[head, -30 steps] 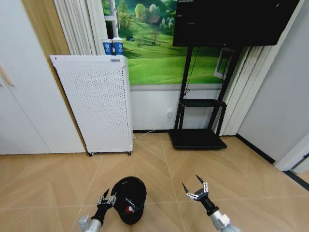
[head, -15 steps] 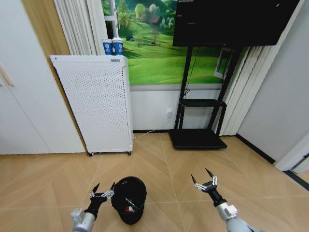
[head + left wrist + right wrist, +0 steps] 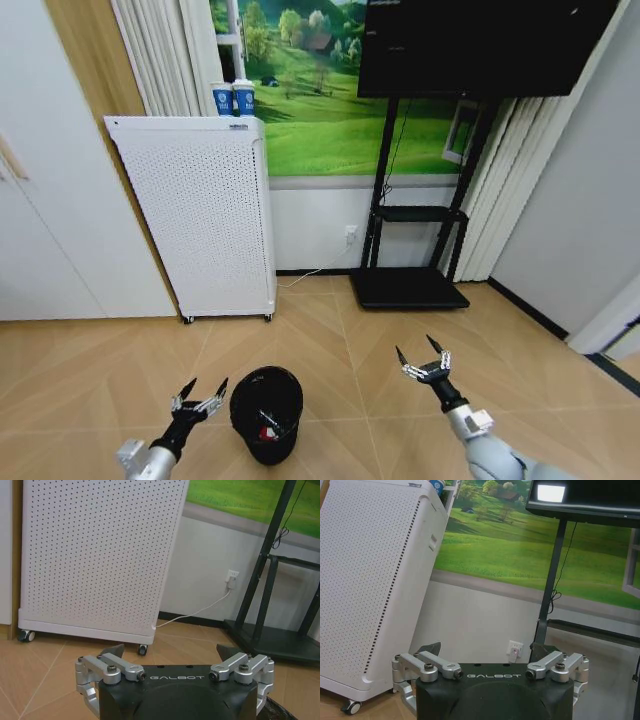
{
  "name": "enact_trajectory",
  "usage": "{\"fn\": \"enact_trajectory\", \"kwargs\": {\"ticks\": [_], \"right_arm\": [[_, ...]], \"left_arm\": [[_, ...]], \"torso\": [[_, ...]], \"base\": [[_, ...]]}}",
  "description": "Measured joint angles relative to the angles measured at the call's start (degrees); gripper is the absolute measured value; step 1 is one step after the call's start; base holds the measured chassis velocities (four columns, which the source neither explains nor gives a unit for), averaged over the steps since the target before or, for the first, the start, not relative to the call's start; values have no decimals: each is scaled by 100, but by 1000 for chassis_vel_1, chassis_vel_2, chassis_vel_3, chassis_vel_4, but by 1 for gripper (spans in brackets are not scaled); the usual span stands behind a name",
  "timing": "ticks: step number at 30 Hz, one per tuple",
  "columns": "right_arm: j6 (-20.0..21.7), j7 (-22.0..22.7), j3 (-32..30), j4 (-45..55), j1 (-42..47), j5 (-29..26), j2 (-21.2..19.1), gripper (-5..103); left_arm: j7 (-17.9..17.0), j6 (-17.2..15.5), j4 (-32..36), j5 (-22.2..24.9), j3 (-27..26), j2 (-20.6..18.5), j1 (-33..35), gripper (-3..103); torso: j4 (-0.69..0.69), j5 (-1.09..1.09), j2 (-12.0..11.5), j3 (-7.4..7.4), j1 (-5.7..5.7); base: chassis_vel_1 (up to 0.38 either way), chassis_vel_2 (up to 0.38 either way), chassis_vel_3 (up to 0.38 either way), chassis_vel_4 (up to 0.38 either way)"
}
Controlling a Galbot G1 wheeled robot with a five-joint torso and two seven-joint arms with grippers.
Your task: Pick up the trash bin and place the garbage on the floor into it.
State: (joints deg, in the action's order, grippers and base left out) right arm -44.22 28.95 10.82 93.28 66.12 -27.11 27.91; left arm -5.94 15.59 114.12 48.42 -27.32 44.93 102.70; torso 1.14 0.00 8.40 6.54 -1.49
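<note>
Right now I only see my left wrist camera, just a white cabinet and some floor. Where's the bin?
Observer: The bin stands on the floor just right of the left gripper, and they don't touch.
Operator: Is anything in it?
Observer: Yes, a red-and-white bit lies down inside it.
Operator: Where's my other hand?
Observer: The right gripper hangs open over bare floor, off to the bin's right.
</note>
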Motion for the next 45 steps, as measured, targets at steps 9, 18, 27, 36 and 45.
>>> {"fn": "enact_trajectory", "kwargs": {"ticks": [9, 18, 27, 36, 45], "right_arm": [[-10, 10, 29, 14, -137, 5, -30, 100], [-56, -12, 20, 30, -173, 20, -200, 100], [-32, -13, 30, 249, -417, -257, -275, 100], [1223, 365, 455, 1183, -1511, -2407, -717, 100], [2239, 627, 281, 1879, -1865, -3465, -1541, 100]], "left_arm": [[1, -12, 30, 65, 20, -1, -9, 100], [-36, -41, 68, 210, -43, -73, -19, 100], [-47, -55, 184, 352, -230, -194, 35, 100], [-392, -151, 542, 1148, -892, -765, -133, 100], [-705, -298, 793, 2035, -1630, -1441, -828, 100]], "torso": [[2, -1, 219, 175, -45], [2, -1, 441, 337, -105], [1, 0, 649, 481, -169], [-1, -2, 857, 635, -224], [4, -1, 1074, 773, -301]], "base": [[0, 0, 0, 0], [0, 0, 0, 0], [0, 0, 0, 0], [0, 0, 0, 0], [0, 0, 0, 0]]}}
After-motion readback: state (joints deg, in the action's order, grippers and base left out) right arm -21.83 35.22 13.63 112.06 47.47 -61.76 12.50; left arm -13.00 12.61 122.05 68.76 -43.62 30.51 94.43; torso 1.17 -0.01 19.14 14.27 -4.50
